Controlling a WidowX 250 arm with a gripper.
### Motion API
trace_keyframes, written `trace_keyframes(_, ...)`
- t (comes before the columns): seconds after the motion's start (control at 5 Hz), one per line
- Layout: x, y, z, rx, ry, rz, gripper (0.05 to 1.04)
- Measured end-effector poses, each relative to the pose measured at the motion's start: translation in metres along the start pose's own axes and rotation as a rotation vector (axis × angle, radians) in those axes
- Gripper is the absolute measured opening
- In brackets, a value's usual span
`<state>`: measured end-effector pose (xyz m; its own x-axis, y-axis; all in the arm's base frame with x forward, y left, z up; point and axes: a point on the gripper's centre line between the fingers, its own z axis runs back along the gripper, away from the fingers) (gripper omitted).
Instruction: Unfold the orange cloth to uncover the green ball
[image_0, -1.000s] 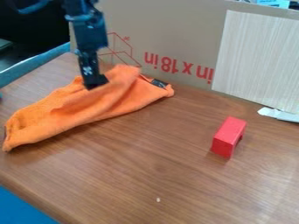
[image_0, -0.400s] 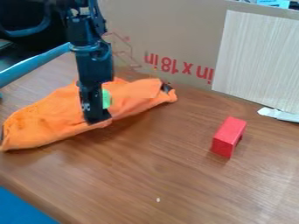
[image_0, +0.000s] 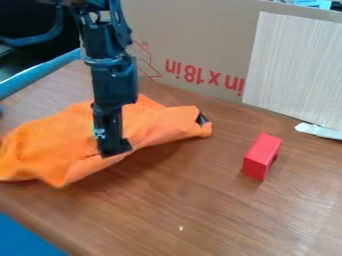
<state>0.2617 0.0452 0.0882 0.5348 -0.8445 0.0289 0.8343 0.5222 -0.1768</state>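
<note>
A soft orange fabric cloth (image_0: 57, 145) lies rumpled across the left part of the brown wood-grain table (image_0: 200, 200), its right end lifted into loose folds and bearing a small black tag (image_0: 202, 119). The black two-finger gripper (image_0: 115, 151) points down at the cloth's front edge, its tip against the orange fabric – whether the claw is wide, narrow or closed on a fold, I cannot tell. A small green patch (image_0: 93, 130) shows beside the gripper's left side. Well apart, on the right part of the table, stands a glossy red rectangular block (image_0: 262, 156). A tiny white speck (image_0: 180, 228) lies nearer the front. Behind the cloth and the block rises a tan cardboard panel (image_0: 200, 35) with red print; a pale, finely streaked board (image_0: 294, 65) stands against it at right – a crumpled white scrap (image_0: 319, 131) lies near its foot. A blue surface (image_0: 23, 237) shows at the lower left corner.
</note>
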Motion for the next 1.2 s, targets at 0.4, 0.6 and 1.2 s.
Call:
trace_keyframes(0.4,0.006,-0.023,-0.004,-0.070,0.025,-0.012,0.051)
trace_keyframes(0.6,0.005,-0.036,-0.002,-0.074,0.028,-0.038,0.051)
trace_keyframes(1.2,-0.008,-0.063,-0.003,-0.138,0.056,-0.129,0.051)
